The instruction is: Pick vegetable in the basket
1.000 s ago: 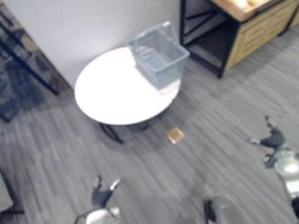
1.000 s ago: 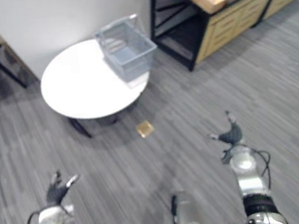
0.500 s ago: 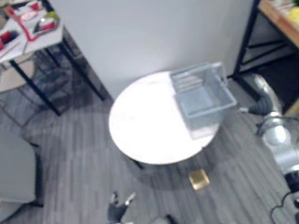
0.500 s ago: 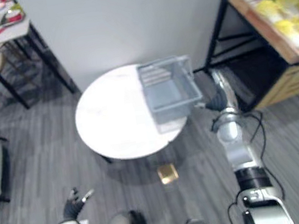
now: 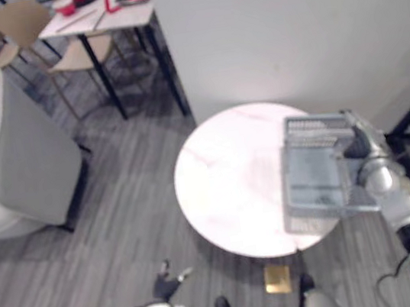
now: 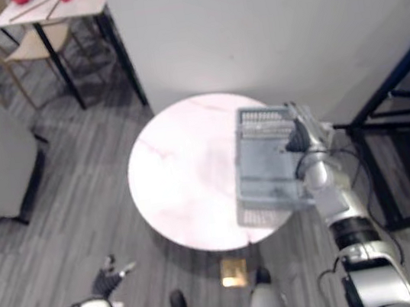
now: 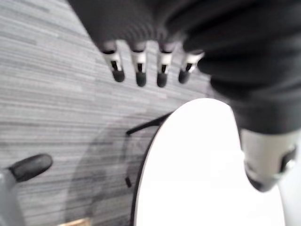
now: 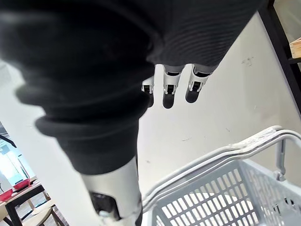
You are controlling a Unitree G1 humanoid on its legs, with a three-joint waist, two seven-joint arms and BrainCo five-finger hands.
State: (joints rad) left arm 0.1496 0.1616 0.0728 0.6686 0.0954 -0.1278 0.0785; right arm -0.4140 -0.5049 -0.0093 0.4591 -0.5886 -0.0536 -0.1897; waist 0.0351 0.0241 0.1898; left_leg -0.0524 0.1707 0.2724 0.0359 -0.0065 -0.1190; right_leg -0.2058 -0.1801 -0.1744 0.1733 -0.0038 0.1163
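A grey mesh basket (image 5: 299,128) stands on the right part of a round white table (image 5: 225,181); I see only its grey bottom inside. My right hand (image 5: 356,145) hovers over the basket's right rim. In the right wrist view its fingers (image 8: 170,93) are straight and hold nothing, above the basket's folded handles (image 8: 225,153). My left hand (image 5: 165,283) hangs low over the floor in front of the table, fingers (image 7: 139,67) spread and open, with the table's edge (image 7: 202,165) past them.
A white wall rises just behind the table. A grey armchair (image 5: 13,159) stands at the left, a dining table (image 5: 103,10) with red bowls and chairs at the back left. A black shelf frame (image 6: 383,104) is at the right. A small tan square (image 5: 277,278) lies on the floor.
The camera has shifted, bringing the table closer. My right hand has moved from over the floor to over the basket's right rim. The left hand stays low.
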